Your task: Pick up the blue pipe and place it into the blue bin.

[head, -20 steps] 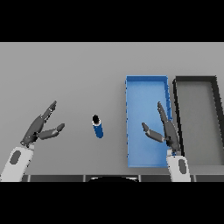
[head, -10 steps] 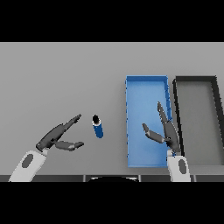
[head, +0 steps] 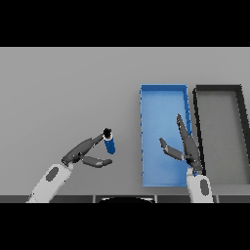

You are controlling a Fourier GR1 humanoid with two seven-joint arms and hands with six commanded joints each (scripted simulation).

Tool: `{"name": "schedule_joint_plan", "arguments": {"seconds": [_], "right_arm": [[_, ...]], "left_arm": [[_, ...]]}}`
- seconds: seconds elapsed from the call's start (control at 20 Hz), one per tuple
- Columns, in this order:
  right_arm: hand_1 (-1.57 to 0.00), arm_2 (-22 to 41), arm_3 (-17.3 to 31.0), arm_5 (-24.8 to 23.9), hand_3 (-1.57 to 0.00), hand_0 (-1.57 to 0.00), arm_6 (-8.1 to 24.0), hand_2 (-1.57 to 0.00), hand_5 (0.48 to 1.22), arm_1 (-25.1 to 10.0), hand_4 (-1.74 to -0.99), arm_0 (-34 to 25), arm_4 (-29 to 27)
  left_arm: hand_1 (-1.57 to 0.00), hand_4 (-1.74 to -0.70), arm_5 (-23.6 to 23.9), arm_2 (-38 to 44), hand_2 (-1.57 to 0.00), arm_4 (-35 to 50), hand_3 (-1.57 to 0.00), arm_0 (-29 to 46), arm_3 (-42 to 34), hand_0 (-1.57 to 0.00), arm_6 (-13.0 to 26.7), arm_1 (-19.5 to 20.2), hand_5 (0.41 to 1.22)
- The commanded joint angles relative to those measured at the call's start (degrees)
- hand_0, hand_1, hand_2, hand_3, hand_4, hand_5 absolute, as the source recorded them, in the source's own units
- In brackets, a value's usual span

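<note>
Blue pipe (head: 110, 142), left hand (head: 80, 153) now closer

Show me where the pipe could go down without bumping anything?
The blue bin's far half is bare. Its near half is crowded: the right hand hangs there. The black bin beside it looks empty. The left hand sits beside the blue pipe.

Grey table (head: 63, 88) spans the view. Black bin (head: 242, 114) at far right, long side running away from viewer.
</note>
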Motion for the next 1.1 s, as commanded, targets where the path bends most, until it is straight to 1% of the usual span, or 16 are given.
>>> {"name": "schedule_joint_plan", "arguments": {"seconds": [0.0,0.05,0.1,0.25,0.4,0.45,0.5,0.55,0.6,0.65,0.7,0.75,0.8,0.85,1.0,1.05], "right_arm": [[0.0,-0.2,-0.2,0.4,0.0,0.0,0.5,0.0,0.607,-0.2,-1.273,-0.2,-0.5],[0.0,-0.3,-0.6,0.8,0.0,0.0,-0.6,0.0,0.605,-0.4,-1.274,0.8,-1.0],[0.0,-0.5,-0.4,0.7,0.0,0.0,0.1,0.0,0.603,-0.3,-1.274,0.2,-1.1],[0.0,-0.2,0.0,0.5,0.0,0.0,-0.2,0.0,0.598,-0.2,-1.267,0.8,-0.5],[0.0,-0.4,0.1,-0.1,0.0,0.0,0.0,0.0,0.6,0.1,-1.267,0.2,-0.3],[0.0,-0.6,0.3,0.0,0.0,0.0,-0.1,0.0,0.601,-0.1,-1.266,0.2,-0.5],[0.0,-0.6,0.6,-0.1,0.0,0.0,-0.5,0.0,0.6,-0.1,-1.261,0.2,-0.2],[0.0,-1.1,1.1,-0.2,0.0,0.0,0.2,0.0,0.6,-0.3,-1.26,-0.6,-0.5],[0.0,-0.8,1.0,0.2,0.0,0.0,0.0,0.0,0.602,-0.4,-1.259,-0.5,-0.5],[0.0,-0.4,0.4,0.4,0.0,0.0,-0.5,0.0,0.605,-0.2,-1.259,0.2,-0.5],[0.0,-0.5,0.0,0.4,0.0,0.0,-1.0,0.0,0.609,-0.2,-1.261,0.7,-0.7],[0.0,-0.5,0.0,0.5,0.0,0.0,-0.9,0.0,0.611,-0.3,-1.262,0.8,-0.7],[0.0,-0.6,0.4,0.4,0.0,0.0,-0.4,0.0,0.614,-0.4,-1.259,0.3,-0.4],[0.0,-0.5,0.8,0.3,0.0,0.0,-0.3,0.0,0.614,-0.1,-1.26,0.3,-0.5],[0.0,-0.4,0.4,0.4,0.0,0.0,-0.2,0.0,0.619,-0.5,-1.252,-0.3,-0.1],[0.0,-0.6,0.8,0.4,0.0,0.0,-0.2,0.0,0.622,-0.6,-1.25,-0.6,-0.2]], "left_arm": [[0.0,-1.12,-0.5,-0.1,0.0,0.3,0.0,-0.9,1.8,0.0,-0.2,-1.3,0.45],[0.0,-1.12,-0.5,-0.4,0.0,0.3,0.0,-1.4,2.5,0.0,0.1,-2.4,0.448],[0.0,-1.11,0.1,-0.9,0.0,-0.9,0.0,-2.2,3.5,0.0,0.0,-3.3,0.444],[0.0,-1.07,1.6,-1.6,0.0,-4.0,0.0,-4.5,7.7,0.0,-2.1,-5.9,0.445],[0.0,-1.11,0.2,-0.7,-0.02,-1.6,-0.02,-6.0,10.2,0.0,-4.9,-8.7,0.507],[-0.03,-1.14,0.2,-0.5,-0.11,-1.0,-0.1,-6.1,11.1,0.0,-5.2,-9.8,0.55],[-0.16,-1.21,0.4,0.1,-0.29,0.0,-0.26,-5.8,11.4,-0.02,-5.7,-10.5,0.607],[-0.35,-1.25,0.4,0.4,-0.48,1.1,-0.52,-5.4,11.7,-0.19,-5.4,-11.6,0.73],[-0.59,-1.35,1.2,0.6,-0.7,1.5,-0.72,-5.4,12.0,-0.44,-4.9,-12.6,0.828],[-0.79,-1.42,1.8,1.0,-0.87,1.5,-0.88,-5.7,12.7,-0.67,-5.4,-13.0,0.906],[-0.94,-1.48,2.0,1.0,-1.01,1.3,-1.0,-5.3,12.5,-0.85,-5.7,-13.3,0.969],[-1.07,-1.53,2.1,0.6,-1.12,1.3,-1.1,-4.6,12.0,-0.99,-6.2,-14.1,1.02],[-1.17,-1.57,2.8,0.2,-1.21,0.8,-1.16,-4.7,11.7,-1.11,-6.1,-14.4,1.06],[-1.25,-1.6,3.5,-0.1,-1.29,-0.2,-1.21,-4.2,11.7,-1.2,-8.1,-13.9,1.092],[-1.41,-1.67,4.8,-0.9,-1.42,-1.4,-1.34,-4.0,10.9,-1.38,-10.4,-13.5,1.155],[-1.44,-1.68,5.6,-1.4,-1.45,-1.7,-1.37,-4.3,9.7,-1.42,-9.7,-14.3,1.168]]}}
